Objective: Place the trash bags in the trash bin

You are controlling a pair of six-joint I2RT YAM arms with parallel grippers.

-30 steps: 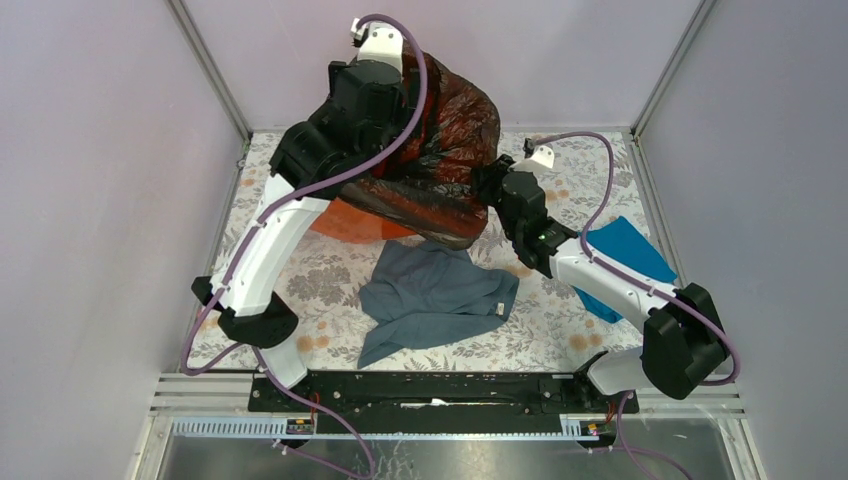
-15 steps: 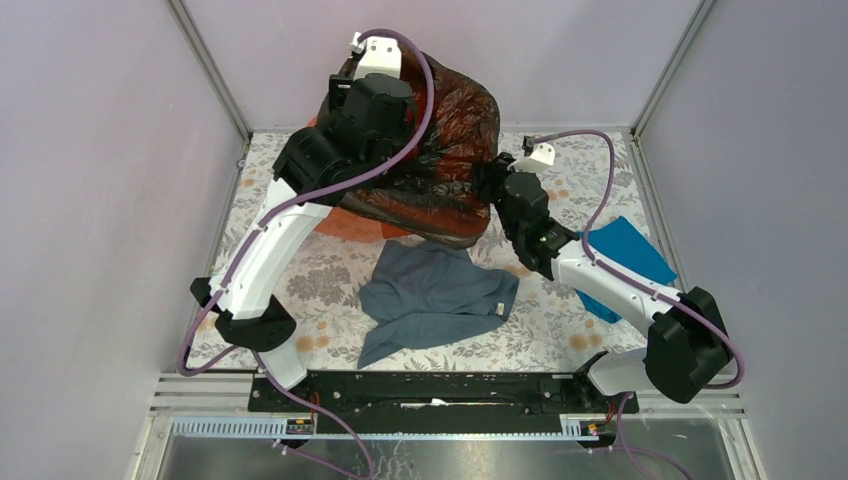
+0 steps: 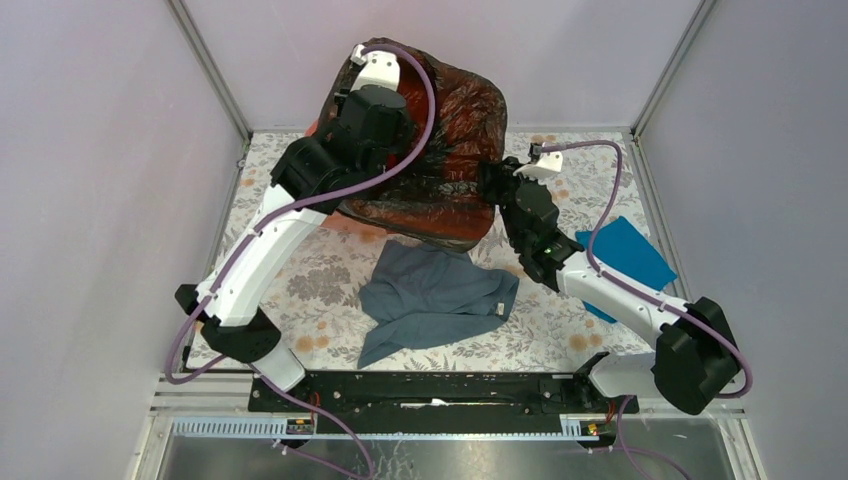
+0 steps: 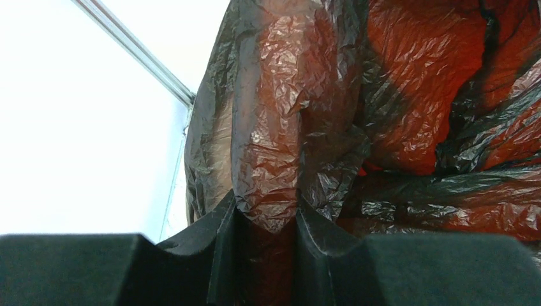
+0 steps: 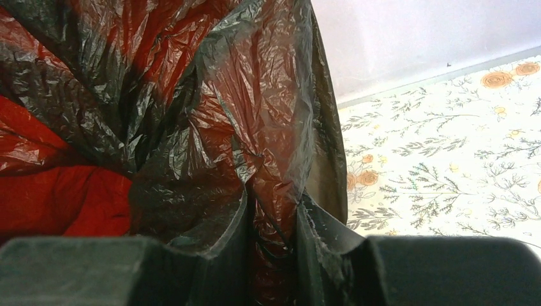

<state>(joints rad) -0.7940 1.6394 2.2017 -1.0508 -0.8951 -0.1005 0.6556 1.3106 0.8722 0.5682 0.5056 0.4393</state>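
The black, crinkled trash bag (image 3: 455, 115) is stretched over the orange trash bin (image 3: 345, 224), which stands at the back of the table; its orange glows through the film (image 4: 421, 95). My left gripper (image 4: 266, 207) is shut on a bag-covered fold at the bin's left side (image 3: 348, 100). My right gripper (image 5: 271, 204) is shut on the bag at the bin's right side (image 3: 490, 182). A patch of bare orange (image 5: 51, 197) shows in the right wrist view. Whether the rim sits inside either grip is hidden by the plastic.
A grey cloth (image 3: 435, 295) lies crumpled in front of the bin on the floral table cover (image 3: 300, 270). A blue folded cloth (image 3: 625, 255) lies at the right, partly under my right arm. Pale walls and metal corner posts (image 3: 215, 75) close in the back and sides.
The bag-covered bin is in about the same place. My left arm has moved slightly toward the front, and its jaws have closed on the bag. The right grip is unchanged.
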